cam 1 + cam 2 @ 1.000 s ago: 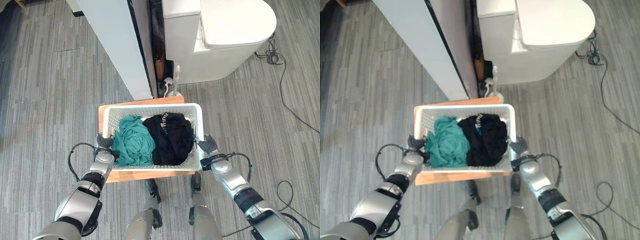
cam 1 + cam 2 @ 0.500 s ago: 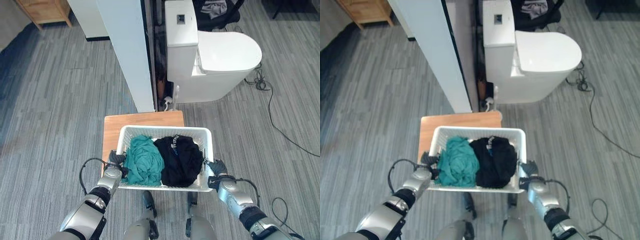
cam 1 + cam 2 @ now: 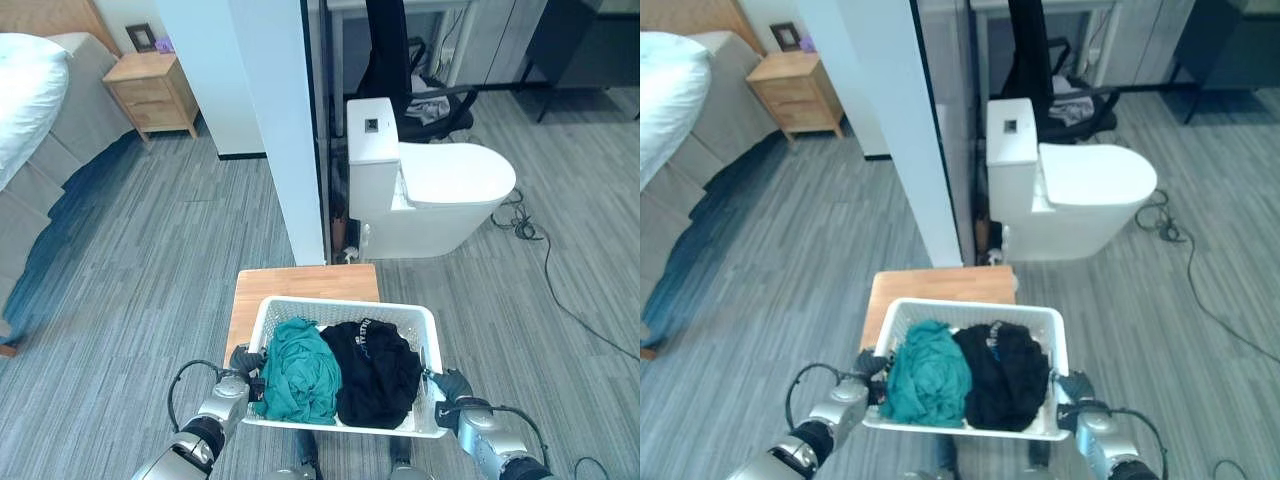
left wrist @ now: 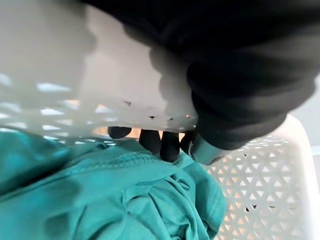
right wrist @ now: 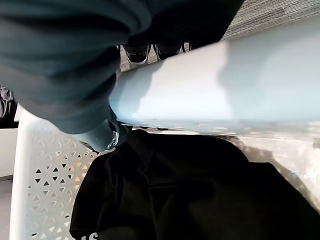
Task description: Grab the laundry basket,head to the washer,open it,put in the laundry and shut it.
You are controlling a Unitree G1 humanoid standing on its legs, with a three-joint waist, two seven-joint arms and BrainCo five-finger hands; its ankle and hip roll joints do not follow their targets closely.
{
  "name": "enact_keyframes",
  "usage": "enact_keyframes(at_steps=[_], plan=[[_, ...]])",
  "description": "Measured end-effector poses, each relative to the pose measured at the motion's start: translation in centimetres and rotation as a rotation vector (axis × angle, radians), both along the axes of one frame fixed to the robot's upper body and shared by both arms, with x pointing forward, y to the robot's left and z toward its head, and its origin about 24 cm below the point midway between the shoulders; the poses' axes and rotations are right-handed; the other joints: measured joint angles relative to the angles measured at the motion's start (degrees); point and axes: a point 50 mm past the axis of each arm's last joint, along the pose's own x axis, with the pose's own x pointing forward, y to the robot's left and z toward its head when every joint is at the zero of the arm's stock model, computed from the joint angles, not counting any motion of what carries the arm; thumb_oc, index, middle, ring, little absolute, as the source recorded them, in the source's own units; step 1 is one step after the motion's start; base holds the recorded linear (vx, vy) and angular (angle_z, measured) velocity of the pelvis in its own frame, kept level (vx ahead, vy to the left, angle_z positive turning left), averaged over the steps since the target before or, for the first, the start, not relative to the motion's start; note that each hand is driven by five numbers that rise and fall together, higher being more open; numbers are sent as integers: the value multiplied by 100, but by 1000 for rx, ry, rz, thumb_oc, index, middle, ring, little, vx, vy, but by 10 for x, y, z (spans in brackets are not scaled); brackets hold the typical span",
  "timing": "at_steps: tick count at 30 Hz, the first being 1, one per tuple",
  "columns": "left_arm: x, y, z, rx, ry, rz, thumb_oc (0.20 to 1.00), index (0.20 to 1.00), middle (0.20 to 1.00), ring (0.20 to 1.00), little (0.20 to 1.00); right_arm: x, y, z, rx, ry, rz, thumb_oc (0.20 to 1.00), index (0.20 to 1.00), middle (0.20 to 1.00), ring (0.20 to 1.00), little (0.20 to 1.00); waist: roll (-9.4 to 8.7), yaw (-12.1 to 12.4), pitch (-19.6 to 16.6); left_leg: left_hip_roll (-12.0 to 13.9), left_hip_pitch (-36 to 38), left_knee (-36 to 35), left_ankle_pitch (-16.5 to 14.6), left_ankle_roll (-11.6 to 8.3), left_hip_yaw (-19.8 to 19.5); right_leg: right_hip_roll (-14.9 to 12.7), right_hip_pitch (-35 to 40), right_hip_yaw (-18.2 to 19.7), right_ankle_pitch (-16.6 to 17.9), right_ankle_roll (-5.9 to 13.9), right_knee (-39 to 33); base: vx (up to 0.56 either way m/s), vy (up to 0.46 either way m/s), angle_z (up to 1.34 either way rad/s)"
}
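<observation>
Two garments (image 3: 340, 370) in laundry basket (image 3: 345, 306)

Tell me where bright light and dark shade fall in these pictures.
Left eye view: the toilet lid is the brightest spot, with soft glare; the black garment in the basket shows few folds. Left wrist view: light comes through the basket's holes; the teal garment is unevenly lit. Right wrist view: the basket rim is bright, the black garment very dark.

White perforated basket (image 3: 431, 330) w/ teal cloth (image 3: 298, 370) & black cloth (image 3: 377, 368) inside.
</observation>
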Motion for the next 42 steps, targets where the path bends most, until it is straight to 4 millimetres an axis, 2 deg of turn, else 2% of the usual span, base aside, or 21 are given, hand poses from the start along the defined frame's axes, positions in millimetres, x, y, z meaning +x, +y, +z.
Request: enact_keyframes(at_steps=[8, 12, 13, 15, 16, 17, 18, 21, 26, 27, 29, 30, 31, 32, 33, 34, 36, 39, 40, 41, 42], plan=[[-4, 5, -3, -14, 32, -35, 200, 200, 200, 200, 200, 0, -1, 0, -1, 17, 50, 200, 200, 200, 200, 200, -70, -22, -274, 8, 339, -2, -121, 3, 221, 16, 180, 265, -28, 32, -32, 29, -9, -14], [-12, 10, -9, 10, 68, -57, 200, 200, 200, 200, 200, -1, 2, -2, -16, 35, 97, 200, 200, 200, 200, 200, -111, -35, -269, 23, 574, 54, -157, -115, 394, 105, 255, 506, -49, -10, -30, -18, -29, -34], [-11, 11, -9, 11, 65, -57, 200, 200, 200, 200, 200, -1, 4, -2, -12, 34, 98, 200, 200, 200, 200, 200, -206, -26, -207, -22, 532, 314, -177, -143, 204, 77, 269, 587, -82, -67, -1, -8, 5, -38], [-15, 17, -10, 22, 77, -55, 200, 200, 200, 200, 200, 3, 7, -1, -14, 27, 121, 200, 200, 200, 200, 200, -495, 132, -33, -139, 438, 923, -220, -131, -1158, -53, 283, 931, -77, -110, 90, -1, 73, -69], [-22, 14, -15, 8, 99, -56, 200, 200, 200, 200, 200, 5, 2, 1, -37, 26, 139, 200, 200, 200, 200, 200, -399, 152, -69, -92, 491, 970, -402, -254, -1446, -57, 306, 969, -68, -114, 131, 1, 138, -65], [-24, 9, -17, -12, 111, -65, 200, 200, 200, 200, 200, 5, -5, 3, -60, 26, 143, 200, 200, 200, 200, 200, -297, 107, -63, -43, 548, 969, -621, -240, -1447, 0, 317, 947, -40, -83, 147, -8, 149, -31], [-24, 3, -18, -30, 119, -75, 200, 200, 200, 200, 200, 5, -11, 4, -73, 27, 134, 200, 200, 200, 200, 200, -175, 17, -38, -8, 632, 901, -789, -158, -1422, 65, 377, 916, -24, -54, 144, -46, 232, -37], [-27, 8, -21, -27, 149, -83, 200, 200, 200, 200, 200, 6, -7, 2, -66, 44, 165, 200, 200, 200, 200, 200, -331, -24, 28, -268, 879, 801, -855, 18, -937, -150, 160, 1457, 47, 38, 309, -37, 162, -66], [-35, 18, -26, 10, 198, -94, 200, 200, 200, 200, 200, -1, 2, -6, -47, 90, 177, 200, 200, 200, 200, 200, -478, -149, 107, -590, 959, 850, -947, 316, -316, -521, -87, 1738, -7, 80, 308, -76, 147, -68], [-35, 20, -26, 18, 197, -102, 200, 200, 200, 200, 200, -4, 4, -8, -38, 105, 179, 200, 200, 200, 200, 200, -521, -140, 135, -658, 946, 877, -984, 386, 11, -610, -263, 1884, -82, 172, 305, -107, 61, -93], [-36, 24, -26, 29, 200, -99, 200, 200, 200, 200, 200, 1, 9, -7, -24, 94, 181, 200, 200, 200, 200, 200, -521, -52, 148, -604, 890, 871, -1026, 461, 431, -698, -498, 1730, -209, 376, 319, -102, 60, -111], [-35, 27, -24, 27, 193, -86, 200, 200, 200, 200, 200, 2, 11, -7, -19, 89, 183, 200, 200, 200, 200, 200, -517, -55, 148, -559, 841, 869, -1065, 513, 529, -704, -609, 1596, -75, 518, 355, -177, 133, -94], [-30, 34, -20, 38, 174, -75, 200, 200, 200, 200, 200, 3, 16, -8, -8, 88, 185, 200, 200, 200, 200, 200, -561, -7, 173, -500, 835, 874, -1036, 548, 739, -774, -651, 521, -131, 453, 529, -141, 125, -70], [-30, 34, -21, 41, 174, -78, 200, 200, 200, 200, 200, 4, 14, -8, -11, 89, 181, 200, 200, 200, 200, 200, -541, 56, 195, -445, 859, 829, -997, 541, 857, -840, -649, 74, -198, 195, 618, -129, 81, -66], [-30, 29, -22, 36, 177, -88, 200, 200, 200, 200, 200, 8, 12, -5, -14, 76, 171, 200, 200, 200, 200, 200, -390, 66, 285, -296, 937, 807, -980, 522, 916, -908, -719, -274, -340, 120, 921, -24, 33, -57], [-28, 29, -20, 28, 166, -88, 200, 200, 200, 200, 200, 13, 8, -2, -27, 68, 178, 200, 200, 200, 200, 200, -225, 80, 346, -101, 1050, 686, -955, 529, 997, -862, -733, -451, -402, 356, 1621, -51, 7, -52], [-29, 32, -20, 30, 170, -76, 200, 200, 200, 200, 200, 10, 10, -4, -18, 81, 189, 200, 200, 200, 200, 200, -225, 138, 340, -3, 1190, 517, -833, 417, 1207, -811, -587, -688, -566, 354, 2271, -106, -90, -43], [-35, 38, -22, 31, 193, -58, 200, 200, 200, 200, 200, 14, 17, -7, -14, 105, 229, 200, 200, 200, 200, 200, -40, 309, 296, 390, 1323, 403, -646, 163, 1674, -460, -305, -1414, -1268, 22, 2692, -129, -130, -83], [-32, 44, -20, 41, 187, -50, 200, 200, 200, 200, 200, 16, 18, -6, -6, 100, 240, 200, 200, 200, 200, 200, -83, 328, 325, 461, 1281, 520, -657, 133, 1850, -391, -229, -1649, -1357, -407, 2438, -71, -224, -89], [-32, 43, -20, 35, 187, -52, 200, 200, 200, 200, 200, 14, 16, -6, -11, 106, 244, 200, 200, 200, 200, 200, -44, 277, 318, 513, 1231, 584, -655, 132, 1878, -171, -225, -1640, -1233, -679, 2264, -13, -236, -73], [-33, 42, -21, 29, 190, -53, 200, 200, 200, 200, 200, 12, 13, -7, -22, 116, 252, 200, 200, 200, 200, 200, -23, 287, 298, 629, 1197, 613, -652, 136, 1789, 72, -195, -1515, -1130, -762, 2052, 46, -252, -81]])
